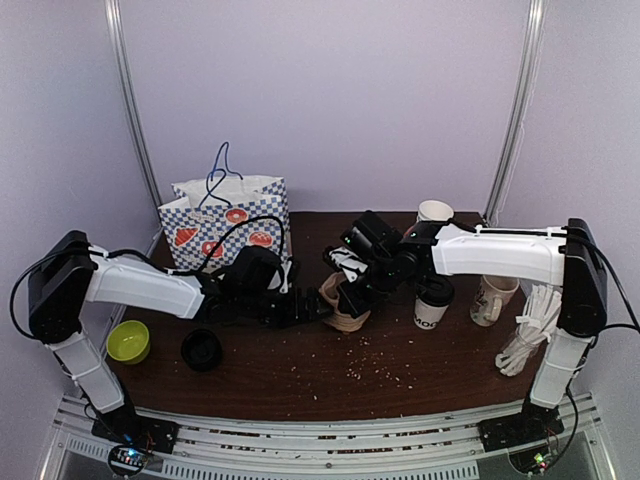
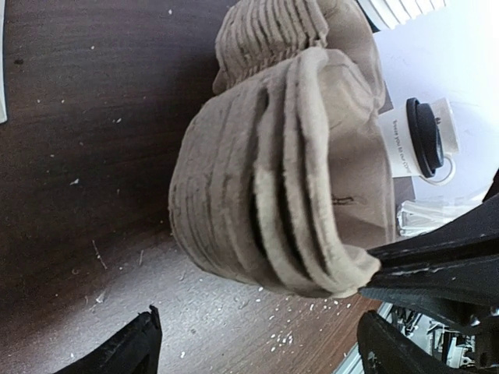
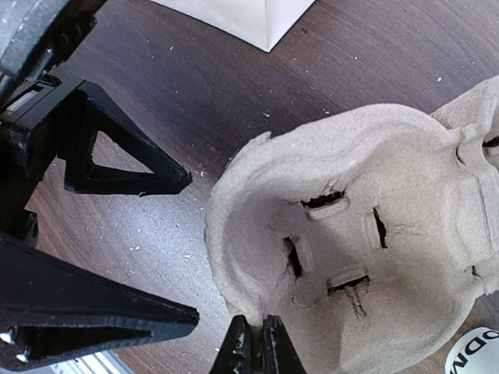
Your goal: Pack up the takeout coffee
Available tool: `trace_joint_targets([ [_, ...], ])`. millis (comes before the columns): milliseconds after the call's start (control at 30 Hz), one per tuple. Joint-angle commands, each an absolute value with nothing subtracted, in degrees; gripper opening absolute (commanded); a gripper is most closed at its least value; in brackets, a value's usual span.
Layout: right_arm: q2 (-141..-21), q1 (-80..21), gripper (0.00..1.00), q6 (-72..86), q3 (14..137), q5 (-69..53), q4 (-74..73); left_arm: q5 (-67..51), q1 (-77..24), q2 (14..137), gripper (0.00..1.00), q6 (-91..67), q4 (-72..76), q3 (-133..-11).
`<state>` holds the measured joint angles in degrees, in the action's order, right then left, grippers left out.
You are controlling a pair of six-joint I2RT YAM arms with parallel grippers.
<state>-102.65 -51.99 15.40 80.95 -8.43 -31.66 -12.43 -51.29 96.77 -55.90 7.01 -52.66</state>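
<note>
The takeout coffee [image 1: 432, 304], white with a black lid, stands right of centre; its lid faces me in the left wrist view [image 2: 425, 137]. A stack of brown pulp cup carriers [image 1: 346, 306] sits mid-table. My right gripper [image 3: 256, 340] is shut on the near rim of the top carrier [image 3: 351, 234], which is lifted slightly off the stack [image 2: 273, 210]. My left gripper [image 2: 261, 351] is open just left of the stack, its fingers [image 2: 129, 347] wide apart and holding nothing.
A blue-and-white checked paper bag [image 1: 228, 225] stands at the back left. A green bowl [image 1: 128, 341] and a black lid [image 1: 202, 349] lie front left. Stacked paper cups [image 1: 434, 212], a cream mug [image 1: 492, 298] and white plastic items [image 1: 530, 335] are on the right. Crumbs dot the table.
</note>
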Motion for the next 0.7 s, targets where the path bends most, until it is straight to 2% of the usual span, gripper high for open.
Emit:
trace_joint_targets([
  [0, -100.99, -51.82, 0.04, 16.19, 79.94, -9.87, -31.19, -13.10, -51.53, 96.70, 0.90, -56.67, 10.74, -53.86],
  [567, -101.08, -51.93, 0.04, 16.52, 79.96, -11.15, -31.39, -12.11, -51.50, 100.10, 0.89, -57.08, 10.53, -55.65],
  [667, -100.79, -51.89, 0.07, 16.52, 80.22, -11.18, -31.86, -11.81, -51.50, 100.32, 0.88, -57.25, 10.57, -55.85],
])
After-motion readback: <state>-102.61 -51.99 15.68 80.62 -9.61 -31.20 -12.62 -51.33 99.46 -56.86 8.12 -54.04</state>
